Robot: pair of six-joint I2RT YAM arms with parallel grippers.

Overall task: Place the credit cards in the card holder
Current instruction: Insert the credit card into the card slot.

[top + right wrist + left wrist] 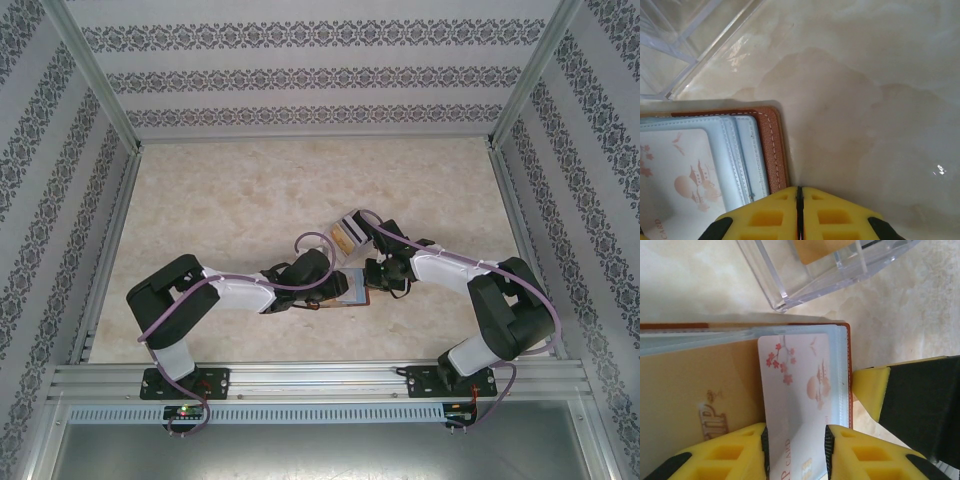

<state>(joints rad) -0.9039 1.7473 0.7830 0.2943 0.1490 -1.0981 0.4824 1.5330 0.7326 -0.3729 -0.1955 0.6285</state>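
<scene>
Left wrist view is showing the left pincer (796, 436) standing partly apart, its yellow fingers flanking the near end of a white card (795, 380) printed with blossoms. Whether the pads are pressing the card's long edges or merely sitting beside them I cannot tell.

The card's long axis is running straight ahead from this pincer, in line with its reach. Its far end is lying among the pale sleeves of the card holder (849, 350), which is lying open on the table (865, 100). Whether that end is sitting inside a sleeve or on top of one is not showing clearly.

The right pincer (799, 194) is sitting shut with nothing between its fingers. Its tip is right at the holder's brown stitched edge, off to the card's side and not in its path.

The left arm is therefore the one lying behind the card. By my judgement, seating it is going to call for a push along that long axis, away from the left pincer, with the right one bracing the holder.

Beyond the holder a clear case (805, 275) is holding a tan card (820, 249).
</scene>
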